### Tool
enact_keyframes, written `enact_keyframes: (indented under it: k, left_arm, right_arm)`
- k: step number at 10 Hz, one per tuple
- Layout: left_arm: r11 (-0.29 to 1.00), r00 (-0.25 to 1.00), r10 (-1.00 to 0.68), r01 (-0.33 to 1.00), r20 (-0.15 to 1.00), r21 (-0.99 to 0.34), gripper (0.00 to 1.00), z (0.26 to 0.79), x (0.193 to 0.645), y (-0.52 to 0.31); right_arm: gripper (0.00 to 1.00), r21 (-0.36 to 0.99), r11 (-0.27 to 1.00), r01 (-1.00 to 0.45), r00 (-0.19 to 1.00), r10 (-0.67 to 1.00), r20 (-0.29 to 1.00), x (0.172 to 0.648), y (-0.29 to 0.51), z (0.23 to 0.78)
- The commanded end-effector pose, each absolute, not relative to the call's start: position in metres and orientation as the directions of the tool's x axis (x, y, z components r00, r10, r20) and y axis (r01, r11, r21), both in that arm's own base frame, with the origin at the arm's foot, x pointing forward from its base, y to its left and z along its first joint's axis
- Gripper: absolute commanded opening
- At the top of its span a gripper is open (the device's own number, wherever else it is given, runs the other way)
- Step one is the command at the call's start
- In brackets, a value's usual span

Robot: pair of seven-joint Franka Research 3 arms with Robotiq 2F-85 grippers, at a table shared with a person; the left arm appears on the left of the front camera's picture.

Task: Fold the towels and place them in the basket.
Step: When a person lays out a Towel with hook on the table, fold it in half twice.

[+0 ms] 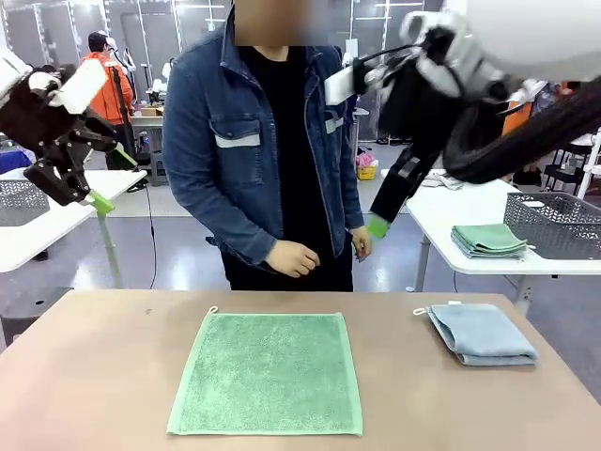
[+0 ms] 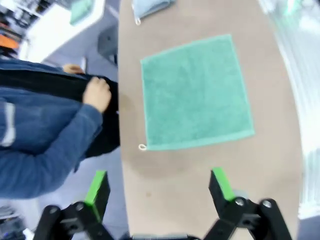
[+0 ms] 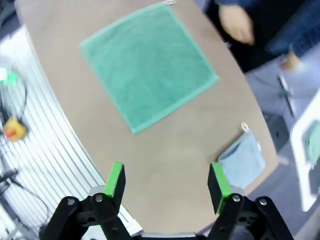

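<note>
The green towel (image 1: 268,371) lies spread flat in the middle of the brown table (image 1: 94,376). To its right rests the pale blue-grey towel (image 1: 484,334), folded, its loop toward the person. My left gripper (image 1: 113,178) hangs high at the left, open and holding nothing. High at the right my right gripper (image 1: 380,224) is raised, also open. The left wrist view looks down between the open left gripper (image 2: 160,190) onto the green towel (image 2: 195,92) and an edge of the blue towel (image 2: 150,6). Under the right gripper (image 3: 167,182) lie the green towel (image 3: 147,65) and blue towel (image 3: 242,160). The baskets are on the neighbouring tables.
A person in a denim jacket (image 1: 254,141) stands at the far edge with both hands (image 1: 291,258) low near the table. Neighbouring white tables carry a grey mesh crate (image 1: 554,224) with folded green cloths (image 1: 488,241), and another crate (image 1: 19,200) at the left.
</note>
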State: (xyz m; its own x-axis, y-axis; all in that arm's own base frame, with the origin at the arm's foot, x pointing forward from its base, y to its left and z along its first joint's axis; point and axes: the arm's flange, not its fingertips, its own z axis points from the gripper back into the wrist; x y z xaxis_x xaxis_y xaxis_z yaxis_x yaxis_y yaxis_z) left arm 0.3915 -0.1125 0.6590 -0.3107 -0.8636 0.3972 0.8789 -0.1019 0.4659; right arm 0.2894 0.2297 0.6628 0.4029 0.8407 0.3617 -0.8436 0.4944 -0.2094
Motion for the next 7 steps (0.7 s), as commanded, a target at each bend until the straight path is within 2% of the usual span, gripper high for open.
enact_keyframes:
  k: [1,2,4,7]
  left_arm:
    - [-0.133,-0.282,-0.919,0.880,0.275,0.457,1.00,0.645,0.373,-0.136]
    - [-0.173,-0.303,-0.923,0.878,0.238,0.446,1.00,0.638,0.362,-0.150]
    - [-0.211,-0.284,-0.951,0.887,0.125,0.411,1.00,0.613,0.329,-0.182]
    - [-0.226,-0.241,-0.971,0.909,-0.002,0.351,1.00,0.584,0.302,-0.203]
  right_arm:
    - [0.83,-0.322,0.292,-0.901,0.217,0.944,0.249,0.290,0.245,0.650]
    - [0.83,-0.341,0.197,-0.919,0.137,0.972,0.192,0.288,0.258,0.634]
    - [0.83,-0.321,0.085,-0.943,0.063,0.995,0.081,0.280,0.282,0.599]
    - [0.83,-0.258,0.019,-0.966,0.021,1.000,-0.004,0.287,0.303,0.567]
